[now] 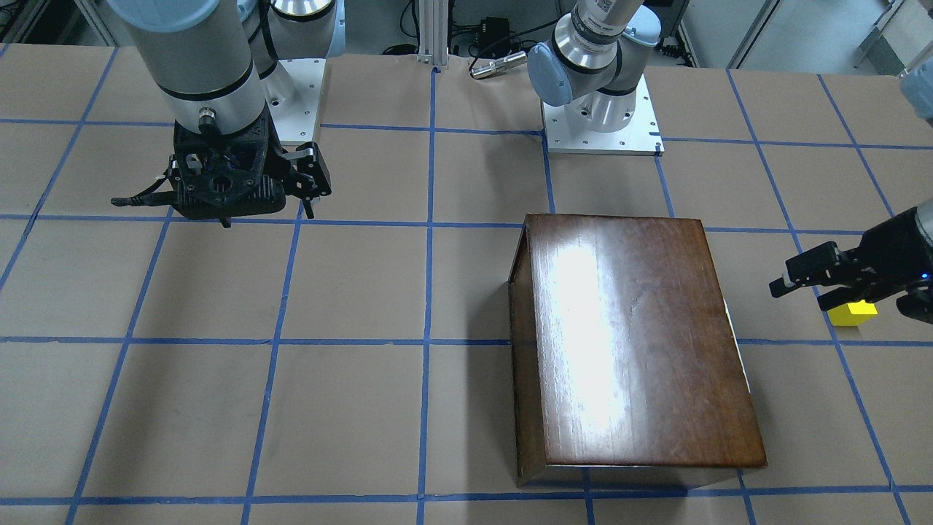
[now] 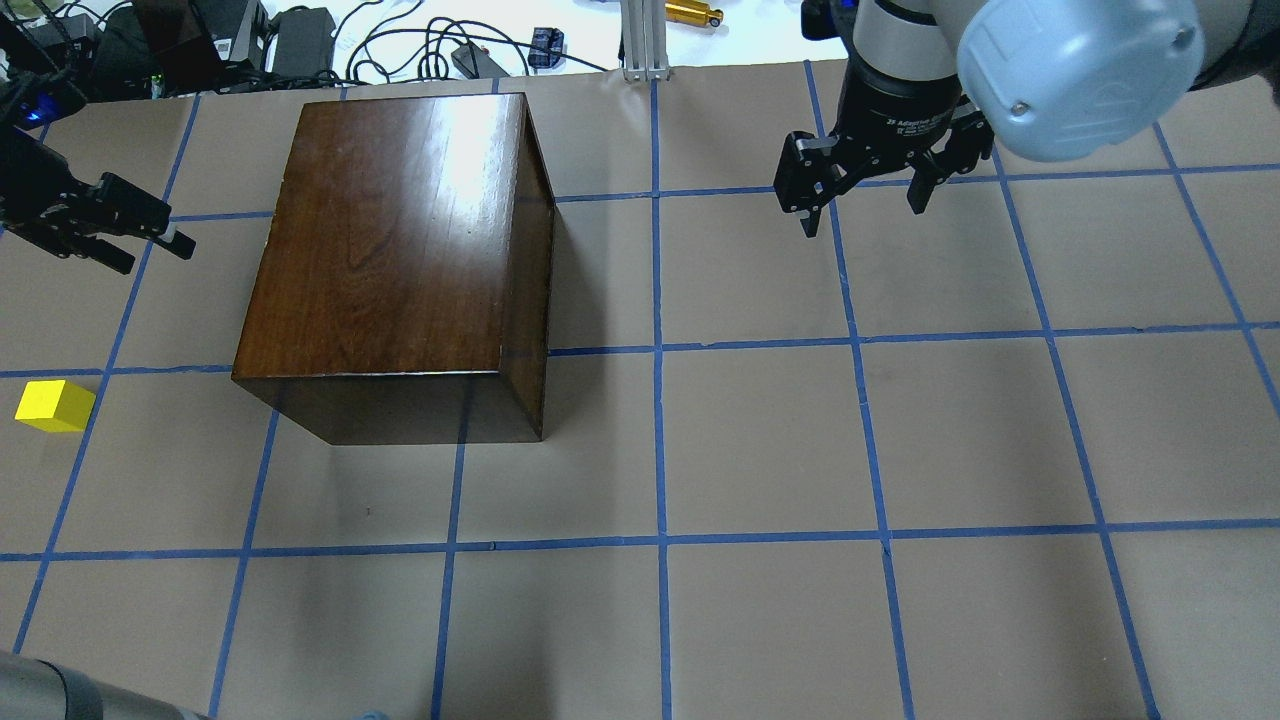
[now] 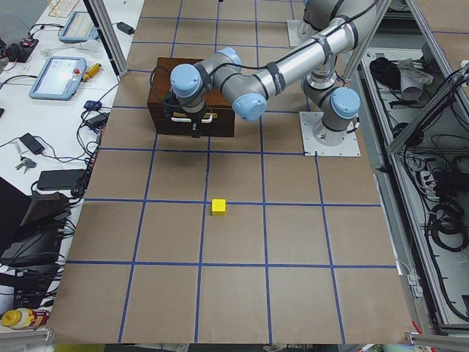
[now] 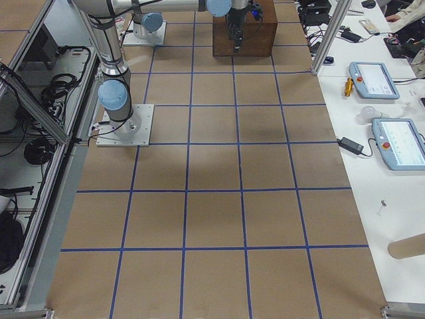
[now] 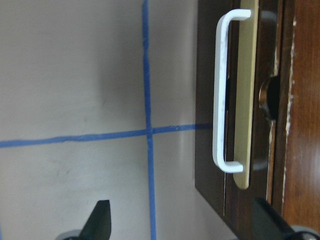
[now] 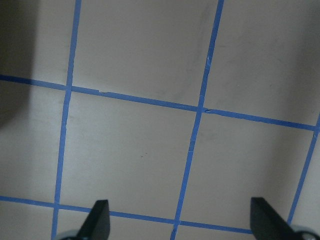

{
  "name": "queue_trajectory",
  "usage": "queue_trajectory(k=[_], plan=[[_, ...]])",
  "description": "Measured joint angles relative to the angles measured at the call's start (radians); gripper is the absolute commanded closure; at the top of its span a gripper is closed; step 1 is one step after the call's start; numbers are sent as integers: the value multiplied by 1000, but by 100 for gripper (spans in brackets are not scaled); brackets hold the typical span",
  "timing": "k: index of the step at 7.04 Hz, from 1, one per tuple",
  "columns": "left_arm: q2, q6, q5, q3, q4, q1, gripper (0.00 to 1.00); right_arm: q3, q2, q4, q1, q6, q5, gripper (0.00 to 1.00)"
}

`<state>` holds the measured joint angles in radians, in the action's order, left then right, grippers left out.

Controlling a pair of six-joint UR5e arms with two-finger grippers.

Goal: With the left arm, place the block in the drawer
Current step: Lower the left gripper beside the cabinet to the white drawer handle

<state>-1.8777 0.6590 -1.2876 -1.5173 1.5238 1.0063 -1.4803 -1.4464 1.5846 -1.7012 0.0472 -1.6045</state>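
The yellow block [image 2: 55, 405] lies on the table to the left of the dark wooden box [image 2: 400, 230], and it also shows in the front view [image 1: 853, 312] and the left side view [image 3: 218, 207]. The drawer [image 5: 207, 125] is shut in the box. Its dark front and white handle [image 5: 220, 95] fill the right of the left wrist view. My left gripper [image 2: 150, 250] hangs open and empty in front of that face, with the handle just ahead of its fingers [image 5: 102, 220]. It is apart from the block. My right gripper [image 2: 865, 200] is open and empty over bare table.
The table is brown paper with a blue tape grid. The arm bases [image 1: 601, 117] are bolted at the robot side. Cables and power supplies [image 2: 300, 30] lie beyond the far edge. Tablets [image 4: 375, 80] sit on a side bench.
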Motion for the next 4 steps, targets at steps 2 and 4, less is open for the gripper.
queue_trajectory(k=[2, 4], plan=[[-64, 8, 85, -2, -9, 0, 0, 0, 0, 0, 0, -1, 0, 0], [-108, 7, 130, -2, -10, 0, 0, 0, 0, 0, 0, -1, 0, 0]])
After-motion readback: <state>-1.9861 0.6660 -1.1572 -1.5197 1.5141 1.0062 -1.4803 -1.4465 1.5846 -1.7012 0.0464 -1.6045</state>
